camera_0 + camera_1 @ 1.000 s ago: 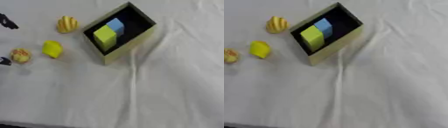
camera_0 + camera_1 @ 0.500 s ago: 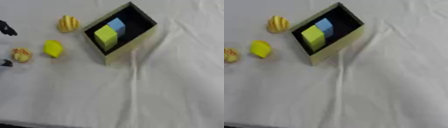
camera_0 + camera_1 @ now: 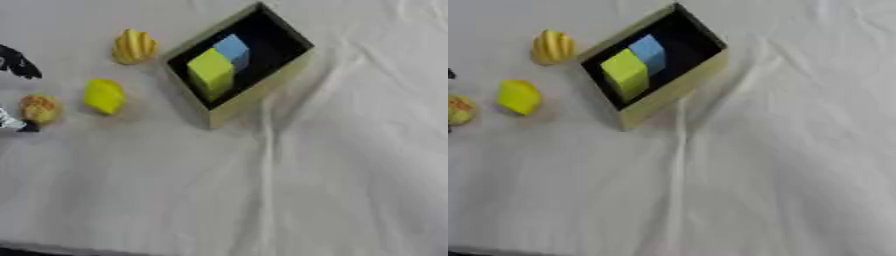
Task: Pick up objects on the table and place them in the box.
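So the far left edge is where the robot's left hand pokes in, just dark fingertips up top and a bit of silver-and-black lower down. The two bits are spread apart with a small orange-yellow lumpy thing sitting near the lower one. The lower tip looks like it's touching or right beside it, but I honestly can't tell whether the fingers are around it or just straight next to it. The right hand doesn't show up at all.

Next over is a plain yellow piece, kind of rounded, lying on its own just beside the orange one. Up and a bit right of that there's a ribbed yellow object, shell-like ridges, also by itself, near the box's left corner but not touching.

Then the box: pale olive walls, black inside, turned diagonally so a corner points down toward the camera. Inside are two blocks touching each other, a yellow-green block nearer and a light blue block behind it.

The worktop is covered in a white cloth with a long crease running down from the box's lower corner, plus softer wrinkles off to the upper right. The whole right half is just cloth, apart from part of the box at its upper left. A thin dark strip shows at the bottom left edge.
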`<action>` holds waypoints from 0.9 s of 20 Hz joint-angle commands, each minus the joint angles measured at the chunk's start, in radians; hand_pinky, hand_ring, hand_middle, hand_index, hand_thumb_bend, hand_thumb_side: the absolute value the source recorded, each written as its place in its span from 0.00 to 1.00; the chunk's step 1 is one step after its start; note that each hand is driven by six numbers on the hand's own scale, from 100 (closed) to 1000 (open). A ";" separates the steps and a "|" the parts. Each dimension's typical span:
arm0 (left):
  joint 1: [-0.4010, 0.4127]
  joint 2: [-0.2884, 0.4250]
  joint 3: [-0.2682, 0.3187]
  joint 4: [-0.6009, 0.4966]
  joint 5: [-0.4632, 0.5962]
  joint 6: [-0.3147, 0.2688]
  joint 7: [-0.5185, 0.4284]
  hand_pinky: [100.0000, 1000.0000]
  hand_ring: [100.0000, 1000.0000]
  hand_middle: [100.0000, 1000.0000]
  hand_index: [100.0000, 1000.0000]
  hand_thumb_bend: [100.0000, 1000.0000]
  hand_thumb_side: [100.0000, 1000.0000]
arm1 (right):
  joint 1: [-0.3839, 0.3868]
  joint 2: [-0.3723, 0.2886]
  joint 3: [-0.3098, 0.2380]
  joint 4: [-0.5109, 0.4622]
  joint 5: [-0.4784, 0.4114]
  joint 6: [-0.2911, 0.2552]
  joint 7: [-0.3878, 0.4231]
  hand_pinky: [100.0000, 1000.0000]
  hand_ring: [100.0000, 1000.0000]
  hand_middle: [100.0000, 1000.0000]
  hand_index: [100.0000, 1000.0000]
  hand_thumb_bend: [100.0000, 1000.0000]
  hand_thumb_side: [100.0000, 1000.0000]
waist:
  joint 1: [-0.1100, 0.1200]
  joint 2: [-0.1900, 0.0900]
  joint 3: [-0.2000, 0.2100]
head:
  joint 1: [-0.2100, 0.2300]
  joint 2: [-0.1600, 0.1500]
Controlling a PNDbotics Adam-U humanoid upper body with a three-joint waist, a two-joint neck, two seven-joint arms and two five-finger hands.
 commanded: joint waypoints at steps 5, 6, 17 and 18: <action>-0.030 0.004 -0.006 0.068 -0.064 -0.004 0.001 0.73 0.70 0.64 0.77 0.49 0.14 | -0.004 -0.016 -0.013 -0.015 0.003 0.005 -0.002 0.83 0.76 0.58 0.71 0.00 0.40 | 0.002 -0.017 -0.003 | 0.008 -0.014; -0.031 0.001 -0.006 0.077 -0.073 -0.005 0.000 0.73 0.70 0.64 0.77 0.46 0.11 | -0.004 -0.016 -0.013 -0.015 0.003 0.005 -0.002 0.83 0.76 0.58 0.71 0.00 0.40 | 0.002 -0.016 -0.004 | 0.008 -0.014; -0.044 -0.028 -0.008 0.125 -0.086 -0.008 -0.007 0.71 0.68 0.62 0.75 0.30 0.13 | -0.001 -0.012 -0.013 -0.015 0.001 0.006 -0.001 0.83 0.76 0.57 0.71 0.00 0.40 | -0.002 -0.016 -0.005 | 0.014 -0.016; -0.044 -0.029 -0.009 0.125 -0.082 -0.008 -0.005 0.69 0.67 0.60 0.74 0.24 0.16 | -0.001 -0.012 -0.013 -0.015 0.001 0.007 -0.001 0.83 0.76 0.57 0.71 0.00 0.40 | -0.002 -0.016 -0.005 | 0.014 -0.015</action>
